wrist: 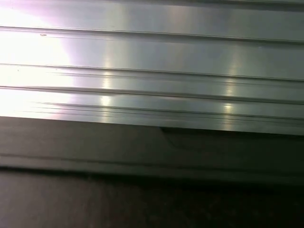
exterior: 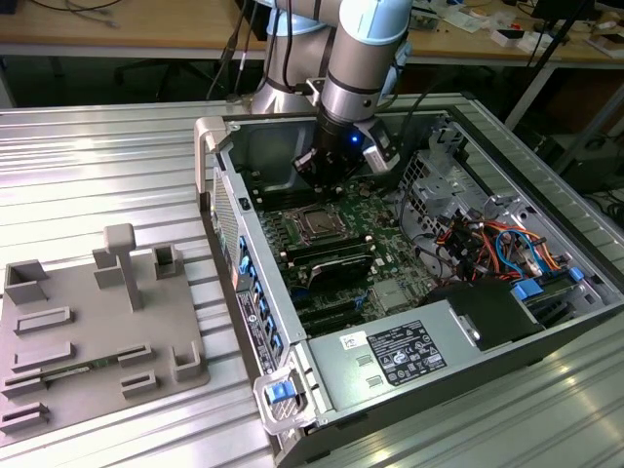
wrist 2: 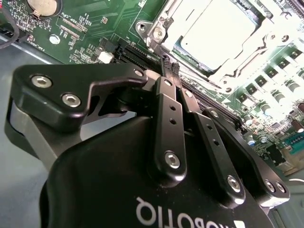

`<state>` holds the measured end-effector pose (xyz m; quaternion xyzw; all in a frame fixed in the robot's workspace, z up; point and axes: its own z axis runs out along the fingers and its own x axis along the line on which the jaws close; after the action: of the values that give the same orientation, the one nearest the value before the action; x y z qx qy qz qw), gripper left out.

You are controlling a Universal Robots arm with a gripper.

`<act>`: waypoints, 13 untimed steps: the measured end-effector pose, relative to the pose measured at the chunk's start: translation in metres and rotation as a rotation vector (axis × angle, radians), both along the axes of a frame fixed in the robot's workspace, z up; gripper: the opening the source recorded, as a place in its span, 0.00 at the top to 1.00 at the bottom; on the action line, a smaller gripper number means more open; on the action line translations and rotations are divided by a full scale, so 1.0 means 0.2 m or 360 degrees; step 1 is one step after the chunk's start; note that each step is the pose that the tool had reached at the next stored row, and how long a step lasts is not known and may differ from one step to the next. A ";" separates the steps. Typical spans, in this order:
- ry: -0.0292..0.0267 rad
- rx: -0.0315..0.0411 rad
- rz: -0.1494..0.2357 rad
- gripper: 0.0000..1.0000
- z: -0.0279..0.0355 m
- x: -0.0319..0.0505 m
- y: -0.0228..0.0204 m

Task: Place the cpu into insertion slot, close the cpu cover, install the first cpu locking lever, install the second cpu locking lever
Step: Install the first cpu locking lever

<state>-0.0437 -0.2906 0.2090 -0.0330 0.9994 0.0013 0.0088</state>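
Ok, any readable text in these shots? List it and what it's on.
Only one line can be quoted as it reads.
power supply label, exterior view: printed sticker, too small to read.
motherboard, second wrist view: white silkscreen codes, too blurred to quote.
gripper body, second wrist view: white lettering "ROBOTIQ", upside down and cut off at the picture's edge.
ribbed metal surface, first wrist view: no text.

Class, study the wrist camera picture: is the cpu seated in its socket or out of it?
In. In the second wrist view the cpu lies flat inside the socket, with the cpu cover framing its edges, and the shut gripper holds nothing.
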 end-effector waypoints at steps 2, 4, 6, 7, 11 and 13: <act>-0.00001 0.0000 0.0000 0.89 -0.004 0.001 0.000; 0.00001 0.0000 0.0000 0.89 -0.008 0.002 0.000; 0.00000 -0.0001 0.0000 0.89 -0.011 0.003 0.000; 0.00001 -0.0001 0.0000 0.89 -0.012 0.004 0.000; -0.00001 -0.0001 0.0000 0.89 -0.013 0.004 0.001; -0.00001 -0.0002 0.0000 0.89 -0.013 0.005 0.005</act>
<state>-0.0428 -0.2895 0.2064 -0.0330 0.9994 0.0008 0.0088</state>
